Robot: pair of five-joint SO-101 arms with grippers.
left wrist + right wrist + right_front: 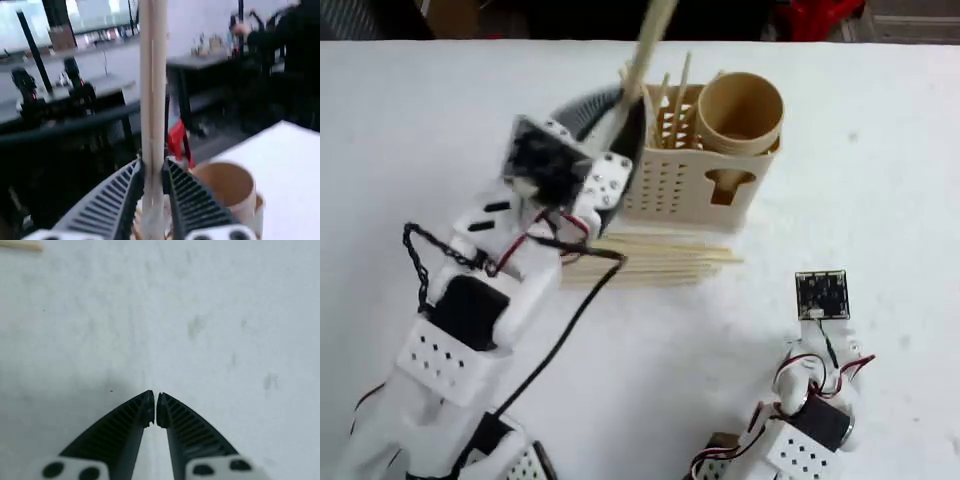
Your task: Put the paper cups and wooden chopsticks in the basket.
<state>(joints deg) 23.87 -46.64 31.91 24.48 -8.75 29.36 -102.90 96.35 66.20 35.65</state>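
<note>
My left gripper (152, 167) is shut on a pair of wooden chopsticks (152, 75) and holds them upright. In the high view this pair (648, 45) rises above the left end of the cream basket (690, 185), with the gripper (618, 118) at the basket's left rim. Stacked paper cups (740, 110) stand in the basket's right part, and several chopsticks (672, 100) lean in its left part. More chopsticks (660, 262) lie in a pile on the table just in front of the basket. My right gripper (153, 402) is shut on nothing, above bare table.
The right arm (815, 400) sits at the front right, well away from the basket. A black cable (570, 320) runs along the left arm. One chopstick end (20, 245) shows at the edge of the right wrist view.
</note>
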